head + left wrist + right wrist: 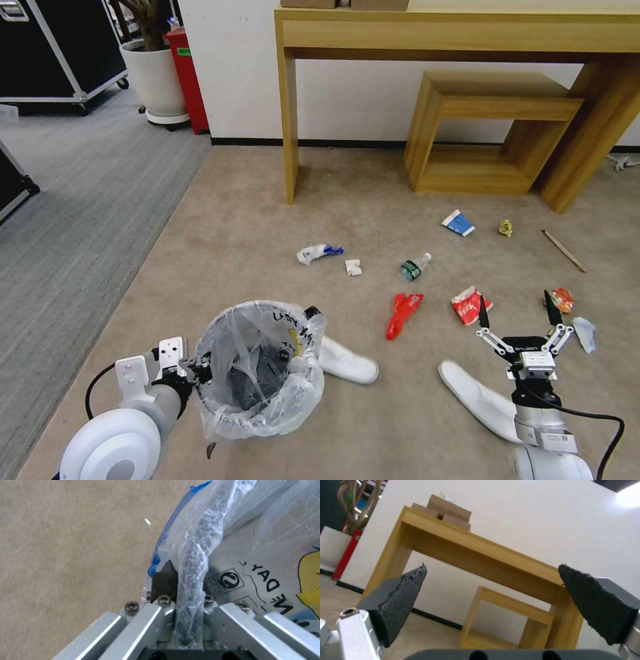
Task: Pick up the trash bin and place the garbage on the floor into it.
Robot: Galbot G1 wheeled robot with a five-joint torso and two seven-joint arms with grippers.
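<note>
Clamped between my left gripper's (186, 590) fingers is the bag-wrapped rim of the trash bin (260, 370), which I hold by its left side, above the beige carpet floor (267, 200). Just right of the bin lies a white slipper (347, 363); a second slipper (477, 400) lies further right, under my right arm. My right gripper (517, 310) hangs well right of the bin with its fingers spread wide and nothing between them. Beyond the bin lie a red wrapper (403, 313), a green-label bottle (415, 267), crumpled paper (353, 267) and a blue-white carton (458, 223). Farther off stands a wooden table (460, 33).
</note>
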